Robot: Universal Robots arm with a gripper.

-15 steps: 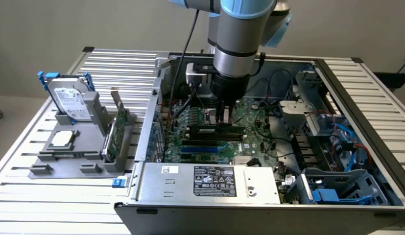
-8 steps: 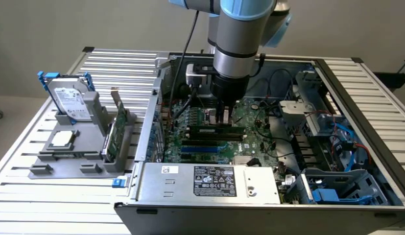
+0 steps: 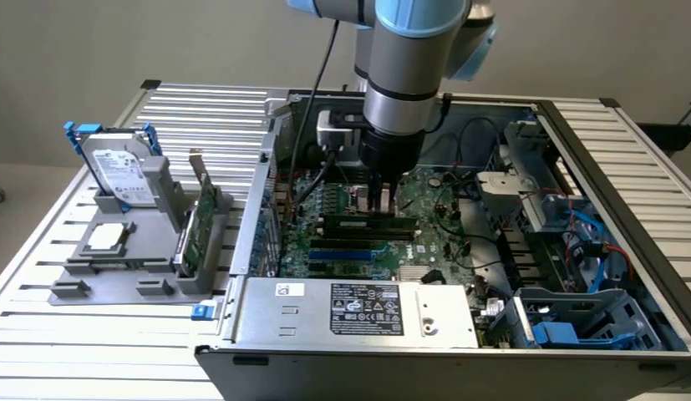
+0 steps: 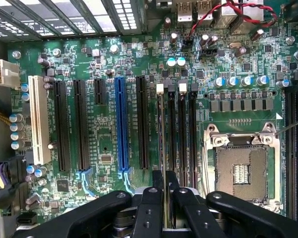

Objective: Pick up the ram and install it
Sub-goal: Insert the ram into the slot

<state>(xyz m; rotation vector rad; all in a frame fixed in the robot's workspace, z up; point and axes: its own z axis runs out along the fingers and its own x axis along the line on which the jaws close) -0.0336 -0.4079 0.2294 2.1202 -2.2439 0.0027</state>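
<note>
Slatted table [image 3: 100, 330], open case [image 3: 618, 200] | your gripper [image 3: 378, 207] low over the motherboard [image 4: 104, 129] | jaws narrow, pinching the ram [image 3: 345, 221] | ram on edge along the memory slots [image 4: 192, 129] beside the CPU socket [image 4: 246, 168]

The exterior view looks down steeply from outside the open computer case [image 3: 322, 363], over its power supply [image 3: 357, 307], and also takes in the slatted desk [image 3: 200, 109]. The wrist view faces straight down past the end effector [image 4: 165, 181], close above the motherboard [image 4: 109, 134]. Both views share that board and its memory slots [image 4: 178, 129].
</note>
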